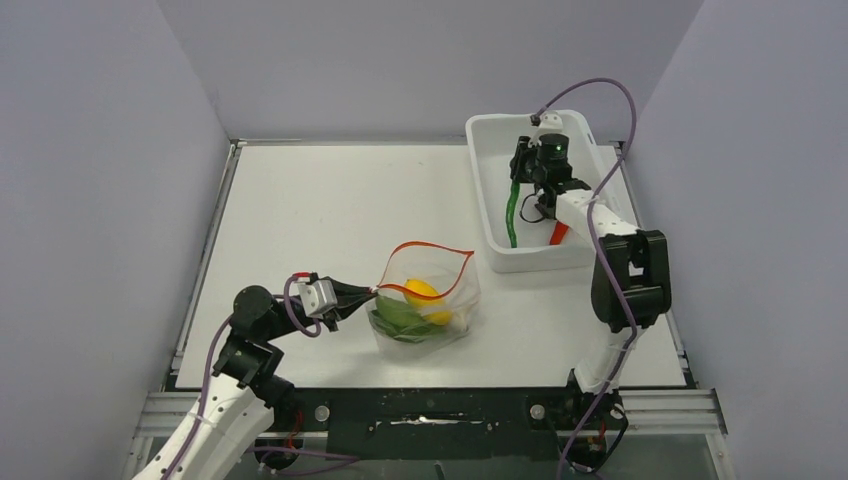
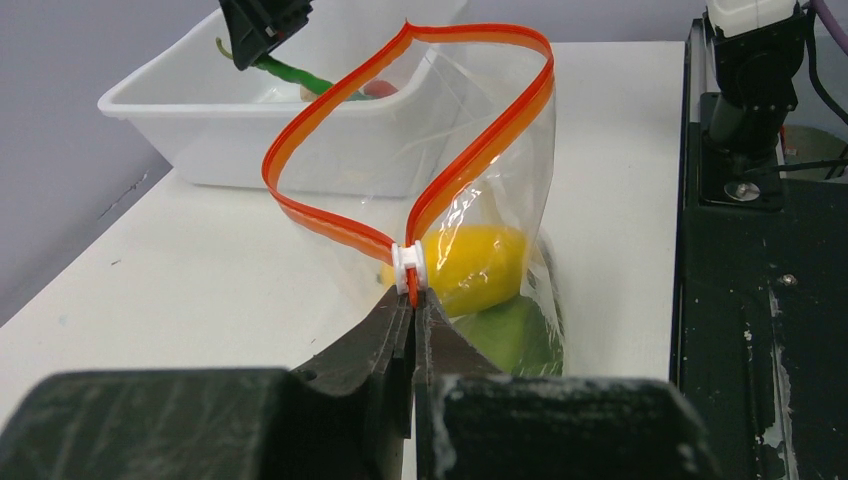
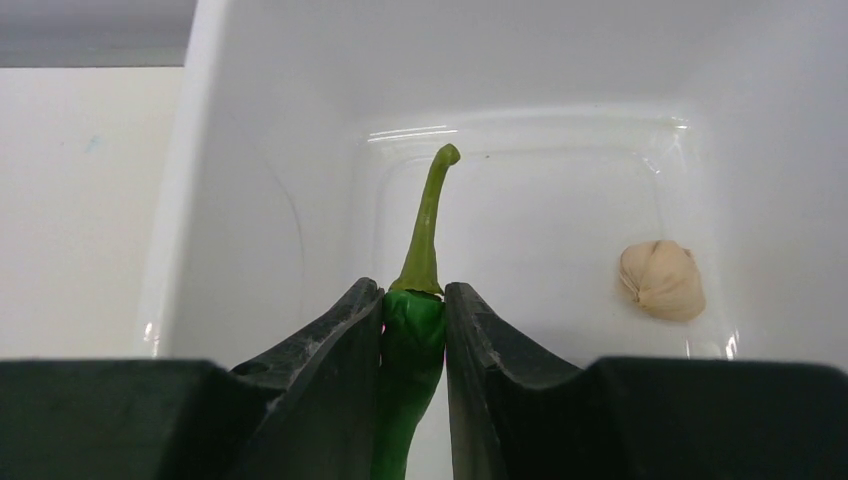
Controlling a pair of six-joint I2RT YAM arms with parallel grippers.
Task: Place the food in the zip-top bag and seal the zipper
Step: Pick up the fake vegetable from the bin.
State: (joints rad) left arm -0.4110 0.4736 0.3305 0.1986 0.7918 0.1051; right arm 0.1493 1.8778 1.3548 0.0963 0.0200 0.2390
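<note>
The clear zip-top bag [image 1: 428, 305] stands at the table's middle front, its red-orange zipper [image 1: 430, 250] gaping open. Inside lie a yellow lump [image 1: 424, 293] and a flat green leaf [image 1: 405, 322]. My left gripper [image 1: 368, 293] is shut on the zipper's end, right behind the white slider [image 2: 408, 262]. Over the white tub [image 1: 487, 150], my right gripper [image 1: 524, 180] is shut on the thin green pepper [image 3: 412, 340], which hangs down [image 1: 512, 215] inside the tub. An orange-red cone [image 1: 559, 234] and a beige piece [image 3: 661, 281] lie on the tub floor.
The tub stands at the back right of the table. A grey wall encloses the left, back and right sides. A black mounting rail [image 1: 440, 410] runs along the near edge between the arm bases.
</note>
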